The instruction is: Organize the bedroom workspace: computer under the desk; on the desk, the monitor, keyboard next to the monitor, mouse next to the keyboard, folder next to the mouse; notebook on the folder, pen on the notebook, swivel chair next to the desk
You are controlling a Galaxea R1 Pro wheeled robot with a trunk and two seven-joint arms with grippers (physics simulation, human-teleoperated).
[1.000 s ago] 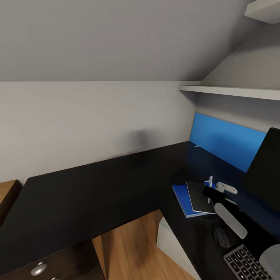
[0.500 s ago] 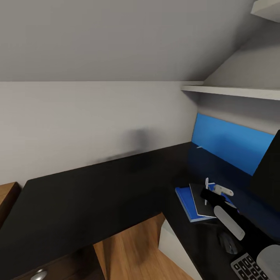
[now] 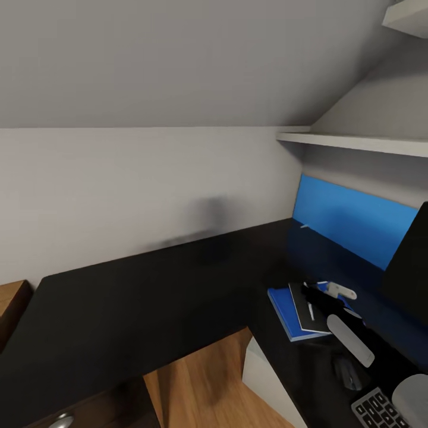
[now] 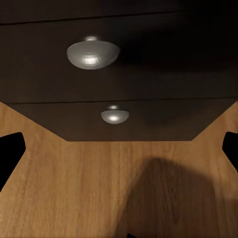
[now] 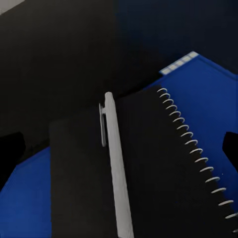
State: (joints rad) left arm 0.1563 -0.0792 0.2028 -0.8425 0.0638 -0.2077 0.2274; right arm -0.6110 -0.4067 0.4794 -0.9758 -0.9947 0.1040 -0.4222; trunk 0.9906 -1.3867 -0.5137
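White pen (image 5: 115, 163) lies on my notebook (image 5: 148, 168) atop the folder (image 5: 208, 94), right fingers (image 5: 232, 148) spread wide above; left fingers (image 4: 11, 151) wide too.

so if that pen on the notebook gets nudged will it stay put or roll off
The pen is a slim round white stick, so a sideways nudge would probably roll it. Its clip, lying along one side, may stop the roll early. It lies flat on the dark spiral notebook, which rests on the blue folder, so a short roll should likely end on the stack.
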